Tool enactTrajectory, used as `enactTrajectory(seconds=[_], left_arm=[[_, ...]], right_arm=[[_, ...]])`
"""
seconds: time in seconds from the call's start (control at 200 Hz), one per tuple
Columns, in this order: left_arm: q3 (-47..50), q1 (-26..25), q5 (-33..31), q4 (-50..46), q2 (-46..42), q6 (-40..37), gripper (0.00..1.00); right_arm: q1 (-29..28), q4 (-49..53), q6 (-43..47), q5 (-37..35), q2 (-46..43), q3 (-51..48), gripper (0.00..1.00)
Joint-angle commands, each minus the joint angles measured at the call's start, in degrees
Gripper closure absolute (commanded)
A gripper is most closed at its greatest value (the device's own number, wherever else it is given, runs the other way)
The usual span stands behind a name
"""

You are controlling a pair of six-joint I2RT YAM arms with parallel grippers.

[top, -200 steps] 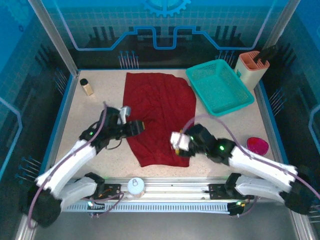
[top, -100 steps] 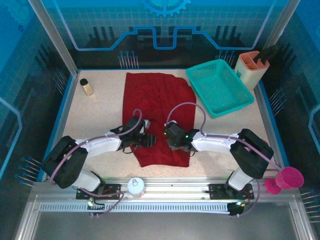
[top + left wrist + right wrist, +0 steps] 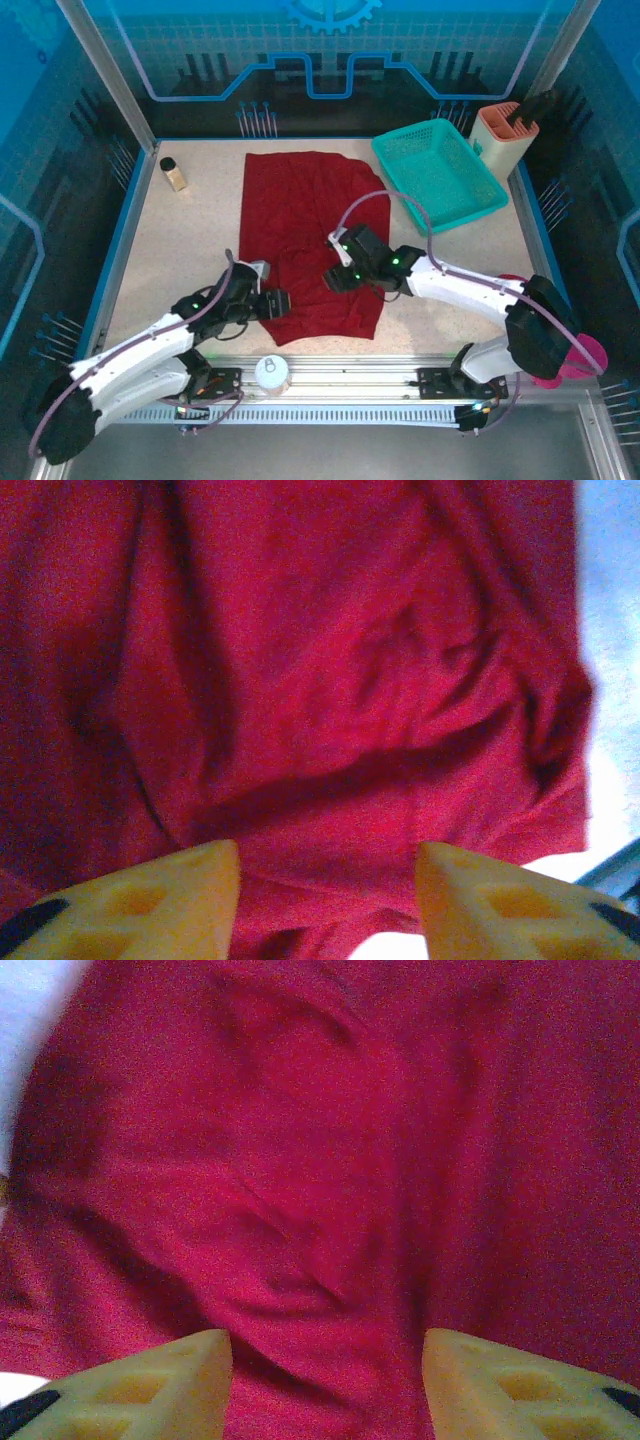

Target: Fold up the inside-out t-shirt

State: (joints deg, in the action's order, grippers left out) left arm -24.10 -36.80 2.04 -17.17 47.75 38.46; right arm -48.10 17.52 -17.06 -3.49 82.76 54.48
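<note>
Beige speckled tabletop (image 3: 190, 240), blue rim (image 3: 118, 245), teal panel walls (image 3: 440, 40). We see a bottle (image 3: 174, 174) far left. Left gripper (image 3: 278, 303) sits at the shirt's (image 3: 300, 215) near-left hem, jaws apart, empty. Shirt lies spread mid-table. Right gripper (image 3: 335, 279) is over the cloth, jaws apart, empty. Basket (image 3: 440, 172) back right.

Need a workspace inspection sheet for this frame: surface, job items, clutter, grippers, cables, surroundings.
Surface: speckled beige table, bare parts look clean.
Job's things: dark red t-shirt spread out mid-table, wrinkled.
Clutter: teal basket beside the shirt's far right corner; small bottle far left; peach tool holder far right corner; can on the near rail; pink object by the right arm's base.
Grippers: left gripper and right gripper both open, over the shirt's near part.
Cables: purple cable loops over the shirt; contact cannot be told.
Surroundings: blue-lit enclosure panels.
</note>
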Motion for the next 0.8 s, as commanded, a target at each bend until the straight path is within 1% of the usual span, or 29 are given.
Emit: enactTrajectory(seconds=[0.0,0.06,0.105,0.155,0.22,0.265,0.335,0.38,0.42,0.465,0.485,0.51,0.555,0.61,0.64,0.73,0.796], left_arm=[[-7.2,2.3,-3.4,-5.7,0.3,-4.0,0.45],[-10.6,6.1,-1.3,-5.7,4.8,-6.3,0.45],[-12.4,9.1,1.5,-3.5,9.0,-8.4,0.45],[-14.2,11.3,3.5,-0.4,14.0,-10.9,0.45],[-16.9,12.1,4.9,3.3,19.9,-16.7,0.45],[-19.3,12.2,5.3,4.1,24.0,-20.9,0.43],[-22.8,12.4,6.0,4.5,29.3,-26.4,0.4],[-24.0,12.4,5.5,5.8,32.0,-28.7,0.38],[-24.1,12.4,5.7,8.0,33.3,-30.2,0.38],[-23.2,12.3,7.9,12.3,34.1,-32.9,0.38],[-22.7,12.3,9.4,14.2,34.3,-34.3,0.38],[-22.1,12.1,10.5,16.4,34.6,-35.8,0.37],[-20.9,12.0,10.4,19.9,35.4,-38.1,0.37],[-20.9,12.0,8.5,21.4,37.2,-40.7,0.36],[-21.7,12.1,7.2,21.6,38.3,-40.5,0.34],[-24.9,12.3,10.7,20.6,41.8,-43.5,0.26],[-28.5,11.7,9.5,16.8,43.9,-44.9,0.25]], right_arm=[[-0.1,-10.5,6.2,6.0,6.6,3.2,0.46],[0.7,-11.7,9.0,2.7,10.9,5.7,0.43],[1.6,-9.9,10.4,0.4,13.7,7.9,0.41],[2.8,-7.7,11.7,1.6,16.2,9.6,0.4],[3.8,-6.4,12.3,3.2,18.5,10.0,0.41],[4.1,-5.8,12.9,4.5,19.3,9.7,0.43],[4.3,-6.6,13.0,4.2,19.6,8.2,0.46],[4.8,-7.9,12.5,4.0,19.3,6.8,0.51],[5.9,-8.8,12.2,5.5,19.1,5.7,0.64],[7.8,-9.0,11.8,10.7,18.7,5.1,0.8],[8.7,-8.9,11.2,12.5,18.5,5.0,0.86],[9.6,-8.9,10.4,14.1,18.3,4.8,0.9],[10.9,-9.3,10.0,15.4,17.5,4.0,1.0],[12.3,-9.7,10.3,16.0,16.2,3.0,1.0],[13.0,-9.9,10.6,17.2,15.4,2.5,1.0],[15.3,-10.3,10.8,21.6,12.2,1.1,1.0],[16.5,-10.4,10.8,24.1,10.2,0.3,1.0]])
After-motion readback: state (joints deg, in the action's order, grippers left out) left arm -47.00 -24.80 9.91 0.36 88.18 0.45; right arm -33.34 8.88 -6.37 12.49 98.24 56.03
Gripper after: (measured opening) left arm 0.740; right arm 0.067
